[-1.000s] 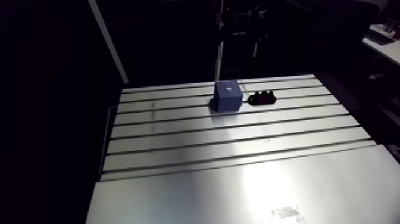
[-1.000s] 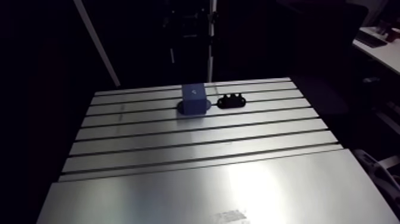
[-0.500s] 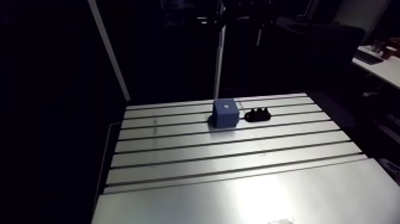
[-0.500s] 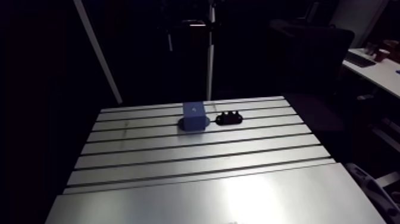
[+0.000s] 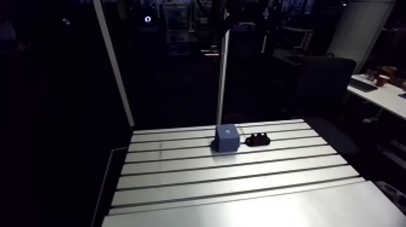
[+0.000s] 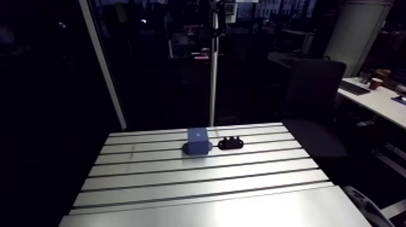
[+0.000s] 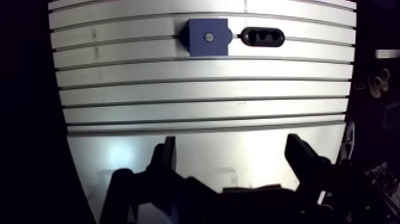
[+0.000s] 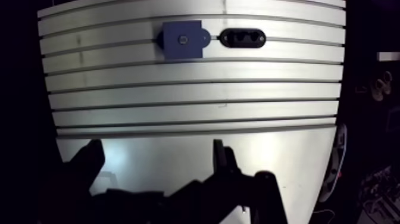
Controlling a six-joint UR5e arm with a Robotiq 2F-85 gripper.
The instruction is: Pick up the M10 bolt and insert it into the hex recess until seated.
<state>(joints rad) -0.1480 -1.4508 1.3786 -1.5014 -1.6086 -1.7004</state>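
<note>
1. The gripper (image 7: 232,156) is seen open in the wrist view: its two fingers (image 7: 165,156) are spread wide and nothing is held between them.
2. It is held above the smooth plate (image 7: 238,146) at the near edge of the slotted table (image 7: 202,95), well clear of the surface.
3. A blue block (image 7: 207,37) is found far ahead of the gripper, on the far rows of the table, slightly left of the gap between the fingers.
4. A small round mark (image 7: 209,37) is seen at the centre of the block's top face; its exact shape cannot be made out.
5. A black oval holder (image 7: 262,37) is set just to the right of the block; whether the two touch cannot be told.
6. In the arm view, small dark knobs (image 5: 258,136) are seen standing up from the holder; an M10 bolt cannot be singled out among them.
7. Block and holder are both well apart from the gripper, with several table slots lying between.
</note>
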